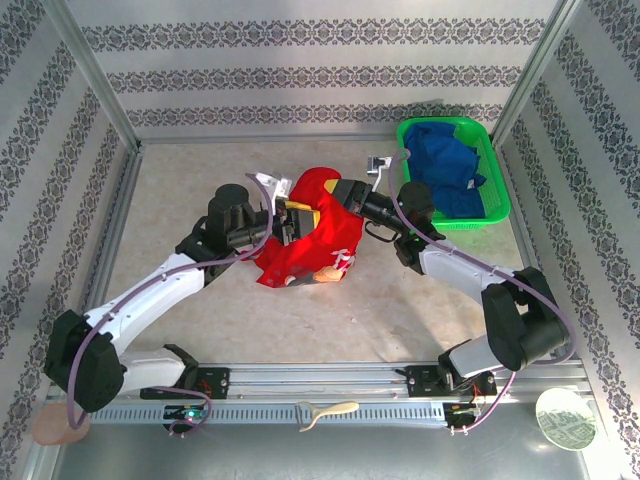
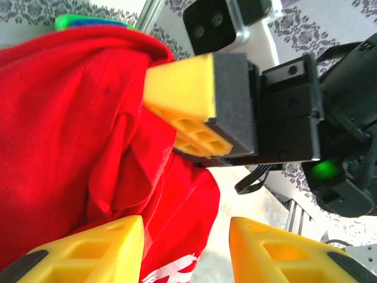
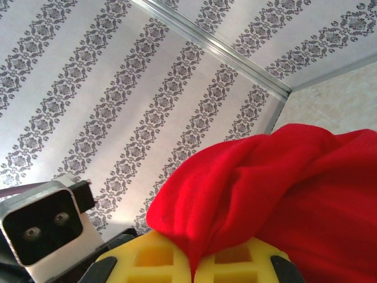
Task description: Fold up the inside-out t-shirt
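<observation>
The bright red t-shirt point(image 1: 305, 245) hangs bunched in the middle of the table, its lower part resting on the surface, with a white print point(image 1: 340, 263) near the bottom. My right gripper point(image 1: 335, 195) is shut on a fold at the shirt's top edge; in the right wrist view the cloth point(image 3: 283, 188) is pinched between the yellow pads point(image 3: 153, 259). My left gripper point(image 1: 290, 222) stands open close against the shirt's left side. In the left wrist view its fingers point(image 2: 94, 247) straddle the hanging red cloth point(image 2: 70, 130), its white print point(image 2: 171, 272) and bare table, facing the right gripper point(image 2: 188, 118).
A green basket point(image 1: 495, 150) holding a blue garment point(image 1: 445, 170) stands at the back right. Patterned walls and metal frame rails close in the table. On the near ledge lie a pale brush-like tool point(image 1: 325, 412), a round plate point(image 1: 565, 418) and a pinkish object point(image 1: 60, 425).
</observation>
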You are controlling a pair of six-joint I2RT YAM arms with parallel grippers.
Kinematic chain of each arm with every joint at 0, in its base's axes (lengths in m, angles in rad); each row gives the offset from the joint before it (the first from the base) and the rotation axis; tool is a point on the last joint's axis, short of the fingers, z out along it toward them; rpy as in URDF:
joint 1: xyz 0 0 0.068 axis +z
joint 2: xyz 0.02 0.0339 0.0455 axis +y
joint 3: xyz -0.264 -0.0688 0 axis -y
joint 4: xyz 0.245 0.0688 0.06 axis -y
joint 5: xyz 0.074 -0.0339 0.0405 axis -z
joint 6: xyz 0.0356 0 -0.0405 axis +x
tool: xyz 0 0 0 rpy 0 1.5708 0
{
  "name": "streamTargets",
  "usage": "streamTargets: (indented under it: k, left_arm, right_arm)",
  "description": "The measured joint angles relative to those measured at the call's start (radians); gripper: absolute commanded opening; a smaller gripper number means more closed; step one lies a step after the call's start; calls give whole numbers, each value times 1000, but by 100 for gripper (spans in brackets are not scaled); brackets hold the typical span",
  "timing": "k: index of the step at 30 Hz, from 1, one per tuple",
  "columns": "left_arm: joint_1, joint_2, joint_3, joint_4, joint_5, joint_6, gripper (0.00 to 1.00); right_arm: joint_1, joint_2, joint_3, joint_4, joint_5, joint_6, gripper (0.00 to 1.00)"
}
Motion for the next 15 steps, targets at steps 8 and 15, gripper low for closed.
streamTargets:
  k: [8, 15]
  left_arm:
    - [-4, 77, 38, 29, 0, 1, 34]
    - [-4, 135, 77, 47, -5, 17, 7]
  right_arm:
    - [7, 8, 0, 0, 7, 0, 0]
    - [16, 9, 0, -1, 7, 0, 0]
